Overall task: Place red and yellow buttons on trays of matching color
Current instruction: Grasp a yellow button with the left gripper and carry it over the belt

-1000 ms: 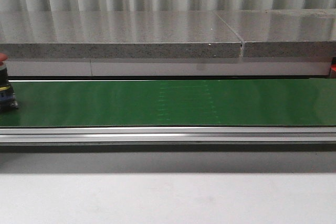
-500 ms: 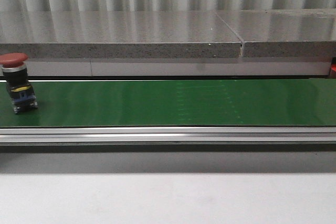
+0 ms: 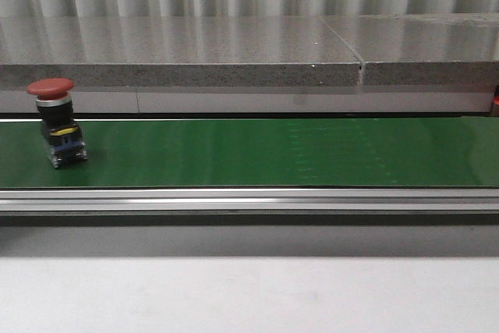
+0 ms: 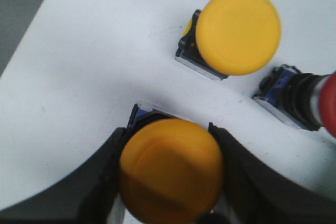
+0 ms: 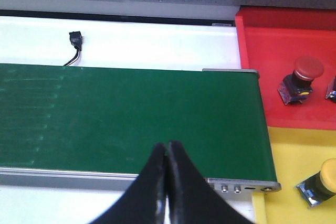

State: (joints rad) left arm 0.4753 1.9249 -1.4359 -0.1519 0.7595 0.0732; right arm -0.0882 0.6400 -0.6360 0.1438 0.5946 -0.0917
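A red button (image 3: 56, 122) with a red mushroom cap, silver collar, black body and blue-and-yellow base stands upright on the green belt (image 3: 257, 154) at its far left. No gripper shows in the front view. In the left wrist view my left gripper (image 4: 168, 129) is shut on a yellow button (image 4: 170, 169), one finger on each side of its cap, on a white surface (image 4: 94, 66). My right gripper (image 5: 167, 145) is shut and empty over the belt's near edge (image 5: 131, 108). The red tray (image 5: 262, 51) and yellow tray (image 5: 294, 150) lie just past the belt's end.
A second yellow button (image 4: 239, 31) and a tipped red-capped button (image 4: 294, 100) lie on the white surface near my left gripper. The red tray holds a red button (image 5: 300, 80); the yellow tray holds a yellow button (image 5: 321, 182). A black plug and cable (image 5: 76, 43) lies behind the belt.
The red button has travelled to the right along the belt, from the left edge of the front view fully into it.
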